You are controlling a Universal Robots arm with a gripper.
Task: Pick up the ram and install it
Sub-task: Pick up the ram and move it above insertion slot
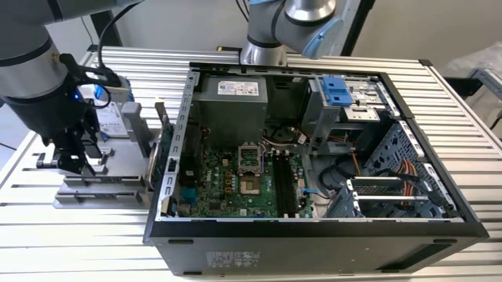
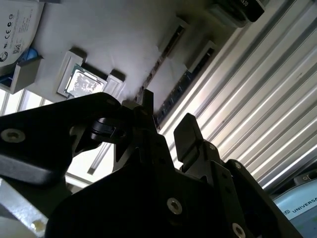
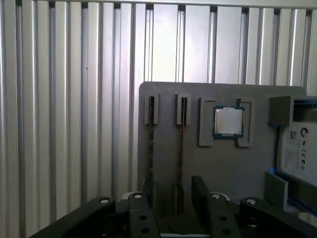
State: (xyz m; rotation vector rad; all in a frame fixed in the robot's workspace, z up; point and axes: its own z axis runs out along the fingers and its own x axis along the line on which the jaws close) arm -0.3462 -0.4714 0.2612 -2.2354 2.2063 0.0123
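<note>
Gripper (image 3: 173, 182), fingers spread, hovers above ram (image 3: 182, 144) (on edge in grey tray (image 3: 233, 168)), seemingly not touching it.

Your exterior view looks down from high and well back onto the open black computer case (image 1: 314, 247) on the ribbed aluminium table (image 1: 471, 117). Your first wrist view faces straight down, close, past the black gripper (image 3: 173, 183) onto the flat grey parts plate (image 3: 233, 168). The second wrist view slants across it. Both wrist views share its square silver-topped chip (image 3: 229, 121).

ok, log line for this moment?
hand: open, empty, over ram | ram: on edge in grey holder slot, ungripped | install: not done
</note>
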